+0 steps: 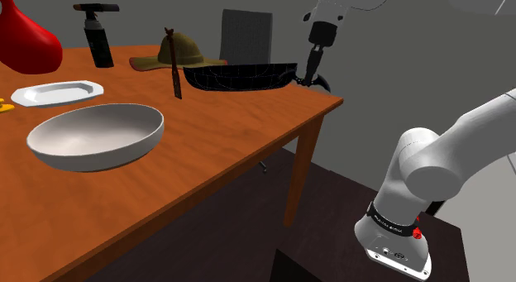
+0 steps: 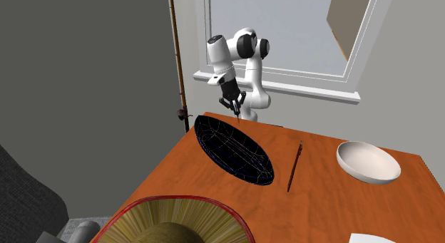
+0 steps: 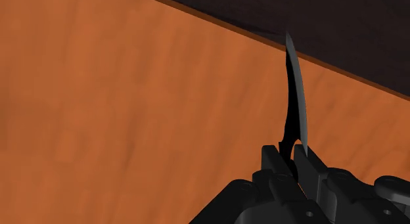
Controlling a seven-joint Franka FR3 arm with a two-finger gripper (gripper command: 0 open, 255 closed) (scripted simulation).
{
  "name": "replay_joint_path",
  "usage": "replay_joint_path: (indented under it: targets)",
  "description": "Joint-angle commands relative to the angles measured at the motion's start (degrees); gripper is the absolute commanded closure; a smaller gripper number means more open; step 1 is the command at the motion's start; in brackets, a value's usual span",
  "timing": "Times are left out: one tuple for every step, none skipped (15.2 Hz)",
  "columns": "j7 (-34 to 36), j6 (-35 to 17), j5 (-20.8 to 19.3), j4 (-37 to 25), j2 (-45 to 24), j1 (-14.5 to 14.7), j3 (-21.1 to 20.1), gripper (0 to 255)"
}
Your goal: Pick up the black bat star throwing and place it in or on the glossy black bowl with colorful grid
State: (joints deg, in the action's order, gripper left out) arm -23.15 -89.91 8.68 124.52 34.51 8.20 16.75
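Observation:
My gripper [image 3: 294, 157] is shut on the black bat star [image 3: 296, 98], a thin curved black blade that sticks out past the fingertips. The wooden table [image 3: 131, 111] lies below it, with the table's edge and dark floor just beyond the blade's tip. In the shoulder view the gripper [image 1: 312, 71] hangs just off the right end of the glossy black bowl [image 1: 240, 75], near the table's far corner. The second exterior view shows the grid-lined bowl [image 2: 235, 150] just in front of the gripper [image 2: 234, 110].
On the table [image 1: 223, 148] are a large white bowl [image 1: 95, 136], a white plate [image 1: 58, 93], an olive hat [image 1: 178, 55], a black bottle [image 1: 99, 36], a red object [image 1: 29, 40] and a thin dark stick [image 2: 294, 167]. A chair [image 1: 246, 36] stands behind the table.

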Motion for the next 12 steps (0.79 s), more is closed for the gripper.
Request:
replay_joint_path:
  targets:
    - [0.4,1.5,0.1,-2.0,-0.4,0.2,-0.1,255]
    - [0.5,2.2,0.2,-2.9,-0.6,0.2,-0.1,255]
    - [0.7,2.9,0.3,-3.8,-0.8,0.3,-0.1,255]
    - [0.8,3.6,0.3,-4.8,-1.1,0.4,-0.1,255]
    - [1.0,4.3,0.4,-5.7,-1.3,0.5,-0.1,255]
    - [1.2,5.0,0.5,-6.7,-1.5,0.5,-0.1,255]
    - [1.3,5.8,0.5,-7.7,-1.8,0.6,-0.1,255]
    - [1.5,6.5,0.6,-8.7,-2.1,0.7,-0.1,255]
    - [1.6,7.2,0.7,-9.7,-2.4,0.8,0.0,255]
    - [1.8,7.9,0.8,-10.7,-2.6,0.9,0.0,255]
    - [1.9,8.6,0.8,-11.7,-2.9,0.9,0.0,255]
    - [2.0,9.3,0.9,-12.8,-3.3,1.0,0.0,255]
